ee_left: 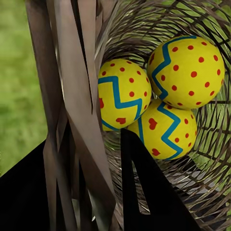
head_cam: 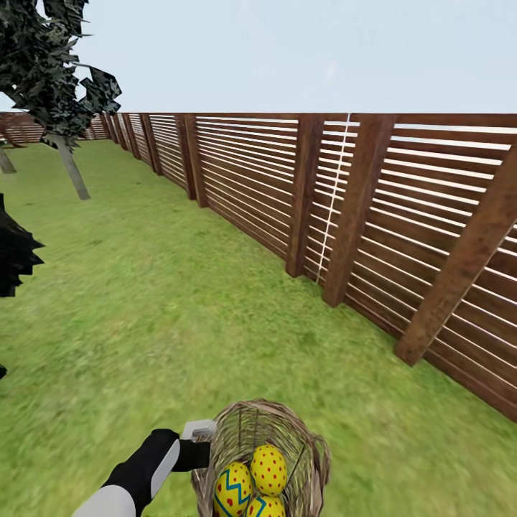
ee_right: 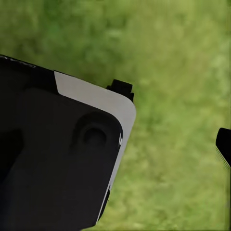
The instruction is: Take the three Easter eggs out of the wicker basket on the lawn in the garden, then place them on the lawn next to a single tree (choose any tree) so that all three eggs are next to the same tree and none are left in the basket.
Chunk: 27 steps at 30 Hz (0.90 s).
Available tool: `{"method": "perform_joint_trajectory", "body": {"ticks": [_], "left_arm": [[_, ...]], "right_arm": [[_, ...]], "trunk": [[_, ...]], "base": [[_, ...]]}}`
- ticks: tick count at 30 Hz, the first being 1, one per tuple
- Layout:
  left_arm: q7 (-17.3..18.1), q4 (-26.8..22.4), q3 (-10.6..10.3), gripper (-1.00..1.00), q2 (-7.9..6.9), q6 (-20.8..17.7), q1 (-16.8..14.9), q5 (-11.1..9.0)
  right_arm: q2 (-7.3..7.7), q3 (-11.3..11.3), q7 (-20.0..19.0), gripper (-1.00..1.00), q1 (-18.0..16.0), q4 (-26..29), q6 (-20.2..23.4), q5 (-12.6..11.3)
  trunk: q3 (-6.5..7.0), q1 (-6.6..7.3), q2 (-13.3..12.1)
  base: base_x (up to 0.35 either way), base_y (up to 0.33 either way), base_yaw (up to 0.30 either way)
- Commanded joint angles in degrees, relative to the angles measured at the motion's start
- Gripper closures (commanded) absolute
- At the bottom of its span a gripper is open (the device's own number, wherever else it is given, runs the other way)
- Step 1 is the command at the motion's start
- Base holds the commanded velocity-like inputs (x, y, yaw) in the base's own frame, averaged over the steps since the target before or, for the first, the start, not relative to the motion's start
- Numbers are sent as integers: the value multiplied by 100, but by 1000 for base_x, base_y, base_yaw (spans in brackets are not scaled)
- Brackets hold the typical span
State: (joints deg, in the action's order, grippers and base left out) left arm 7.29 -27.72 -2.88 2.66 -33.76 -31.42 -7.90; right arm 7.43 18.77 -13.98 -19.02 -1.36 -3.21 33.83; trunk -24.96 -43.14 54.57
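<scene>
Holding the small round brown open-weave wicker basket (head_cam: 262,459) by its rim: left end effector (head_cam: 203,439) sits at the near-left edge of the basket in the head view, fingers closed onto the weave. In the left wrist view one dark finger (ee_left: 144,192) is inside the basket wall and the other dark mass is outside it, with rim strands (ee_left: 72,110) pinched between.

Three yellow Easter eggs with red dots and blue zigzag bands (head_cam: 268,470) are all in the basket, just past the left fingertips, touching each other in a cluster. Left wrist view shows them clearly: one (ee_left: 122,94) nearest the gripped rim, one (ee_left: 187,72) beside it, one (ee_left: 166,132) tucked under both.

Patchy green grass lawn (head_cam: 143,309) stretches ahead of the end effector. Brown horizontal-slat wooden fence (head_cam: 345,208) runs along the right side, well apart from the basket. Slim tree with pale grey-beige trunk (head_cam: 72,169) and dark angular leaf clusters stands far ahead and left of the left end effector.

Right end effector: right wrist view shows a dark fingertip (ee_right: 224,144) at frame edge, a black-and-white robot body panel (ee_right: 62,154), and grass. Can't tell how far open it is.
</scene>
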Motion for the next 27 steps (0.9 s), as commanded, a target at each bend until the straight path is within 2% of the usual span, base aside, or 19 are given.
{"method": "perform_joint_trajectory", "body": {"ticks": [1,18,22,27], "left_arm": [[-17,-5,-21,100,-2,-31,-4,-107],[-17,-5,-21,100,-2,-34,-4,-107],[-17,-5,-19,100,-2,-34,-4,-107],[-17,-5,-20,100,-2,-26,-4,-107]], "right_arm": [[5,48,-8,-100,-5,-14,-30,45],[5,48,-8,-100,-5,-13,-30,45],[5,48,-8,-100,-5,-14,-30,45],[5,48,-8,-100,-5,-33,-30,118]], "trunk": [[-6,0,4],[-55,0,4],[-68,0,4],[-58,0,4]], "base": [[0,0,293],[0,0,293],[149,0,293],[122,0,86]]}}
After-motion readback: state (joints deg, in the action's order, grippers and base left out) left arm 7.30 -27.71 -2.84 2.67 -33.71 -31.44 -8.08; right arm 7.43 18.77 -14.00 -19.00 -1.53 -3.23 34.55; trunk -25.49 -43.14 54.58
